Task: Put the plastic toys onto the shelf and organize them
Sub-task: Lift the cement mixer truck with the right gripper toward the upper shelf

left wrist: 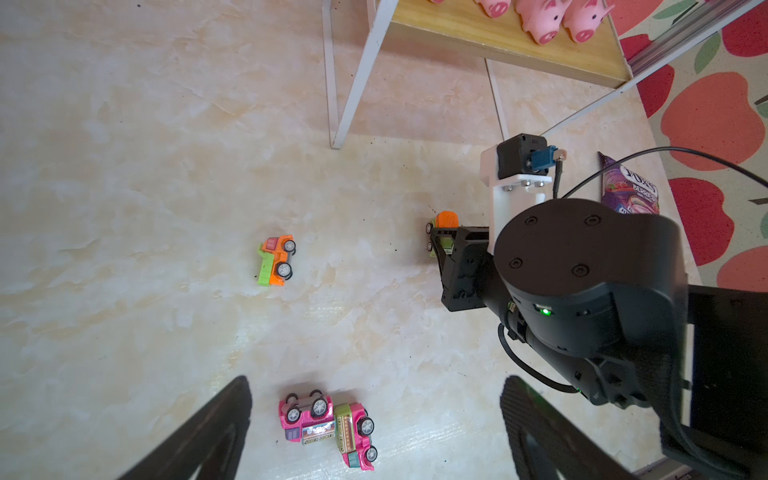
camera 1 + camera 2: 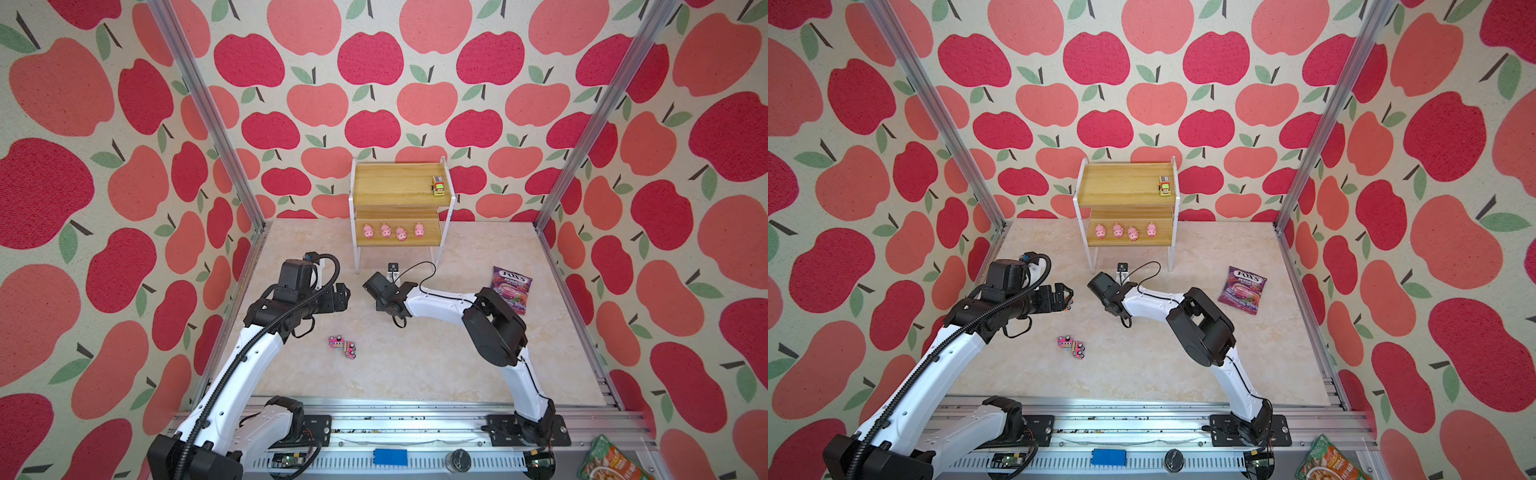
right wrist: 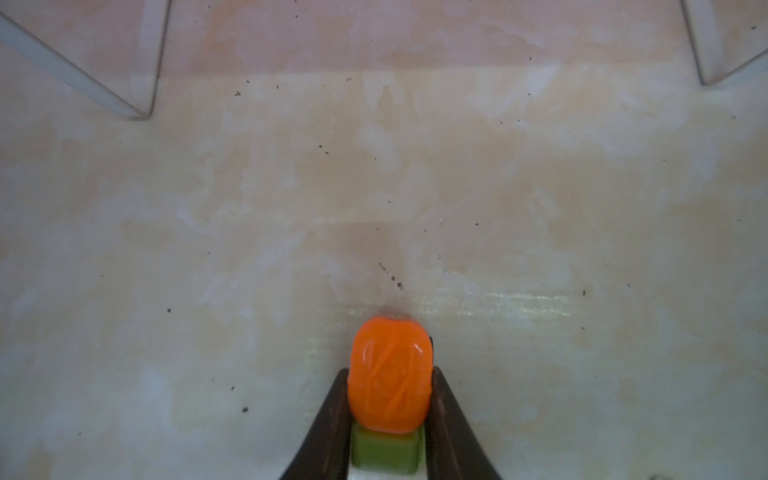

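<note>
Your right claw [image 3: 390, 376] pinches the orange truck [image 3: 389, 365] on the table [image 2: 415, 353], just near of the shelf [image 2: 395, 183]. Check both fingers seat squarely, then lift straight. Left claw [image 1: 376, 380] hangs wide.

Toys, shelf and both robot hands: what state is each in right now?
Left hand, open, empty.
Right hand, closed on the mixer truck.
Mixer truck, resting on the table.
Dump truck, on its side.
Pink trucks, tipped over, touching each other.
Pink pigs, upright in a row on the shelf's lower board.
Shelved truck, standing at one end of the top board.
Candy bag, lying flat.
</note>
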Available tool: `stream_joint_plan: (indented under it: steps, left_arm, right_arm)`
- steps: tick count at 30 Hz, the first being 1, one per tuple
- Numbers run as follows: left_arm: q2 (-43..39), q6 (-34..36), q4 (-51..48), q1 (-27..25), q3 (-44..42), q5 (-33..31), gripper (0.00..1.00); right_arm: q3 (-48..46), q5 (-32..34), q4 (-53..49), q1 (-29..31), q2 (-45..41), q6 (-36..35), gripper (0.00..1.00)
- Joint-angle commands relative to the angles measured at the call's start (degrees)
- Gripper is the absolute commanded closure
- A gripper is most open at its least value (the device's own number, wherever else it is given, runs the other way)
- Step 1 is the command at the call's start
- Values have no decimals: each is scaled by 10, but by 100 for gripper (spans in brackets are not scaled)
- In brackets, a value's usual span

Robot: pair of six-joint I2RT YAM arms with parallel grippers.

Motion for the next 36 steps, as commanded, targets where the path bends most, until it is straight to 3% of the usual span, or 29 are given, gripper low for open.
stream_joint_plan:
  steps: [1,7,13,19,24,36]
  left_arm:
    - [-10,8,-7,-3,-2,1,4]
    - [-7,8,-6,-3,-2,-1,4]
    - [-4,9,-5,-3,-4,-2,4]
    - [4,7,-4,-5,-4,0,4]
    - [9,8,0,-13,-7,-1,4]
    - [25,8,-4,-53,1,-22,4]
  right_arm:
    - [13,15,-23,3,0,-13,76]
    - [-3,13,-31,4,-79,-93,82]
    - [-2,25,-94,19,-213,-188,85]
    - [92,47,-175,20,-297,-298,85]
    - [181,91,-157,12,-314,-402,84]
    - [380,-5,-142,-89,-218,-479,83]
